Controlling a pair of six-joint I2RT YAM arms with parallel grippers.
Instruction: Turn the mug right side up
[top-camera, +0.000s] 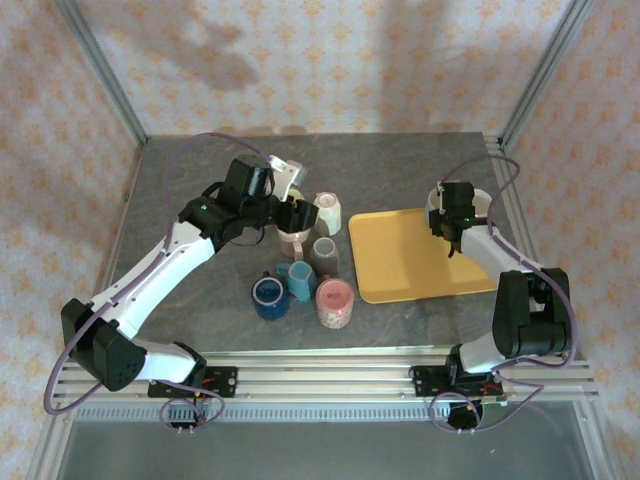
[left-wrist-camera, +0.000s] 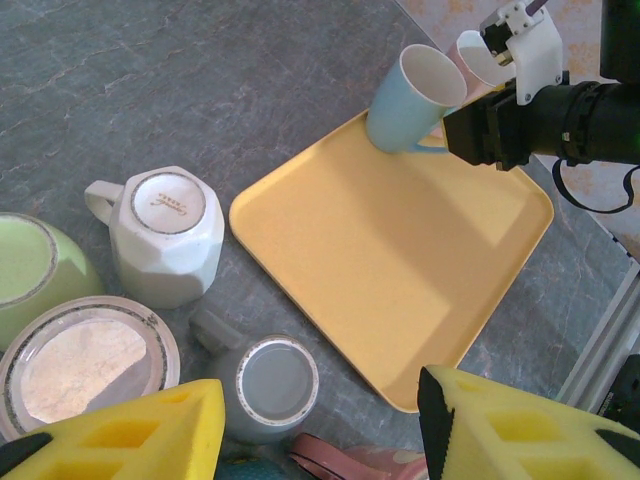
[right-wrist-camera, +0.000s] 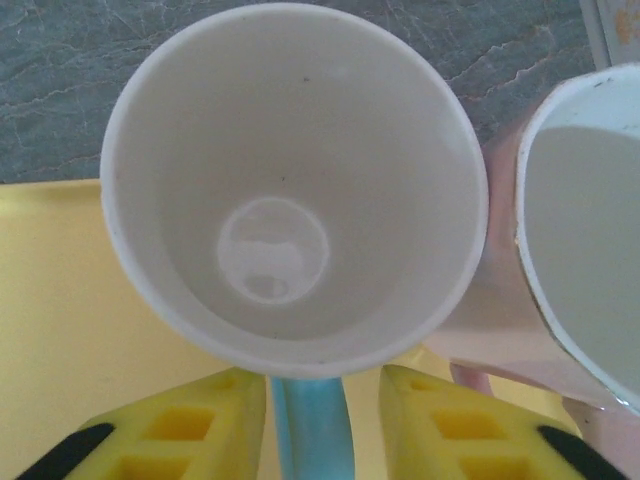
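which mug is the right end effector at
The light blue mug standing upright on the yellow tray; its handle sits between the right end effector's fingers. The pink mug beside it is outside them.

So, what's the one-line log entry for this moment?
light blue mug: upright on yellow tray | right gripper: open, fingers either side of handle | left gripper: open, empty

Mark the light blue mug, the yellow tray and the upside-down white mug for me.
light blue mug (left-wrist-camera: 395, 112): left wrist view, outer wall.
yellow tray (left-wrist-camera: 400, 270): left wrist view, bare middle.
upside-down white mug (left-wrist-camera: 163, 203): left wrist view, upturned base.
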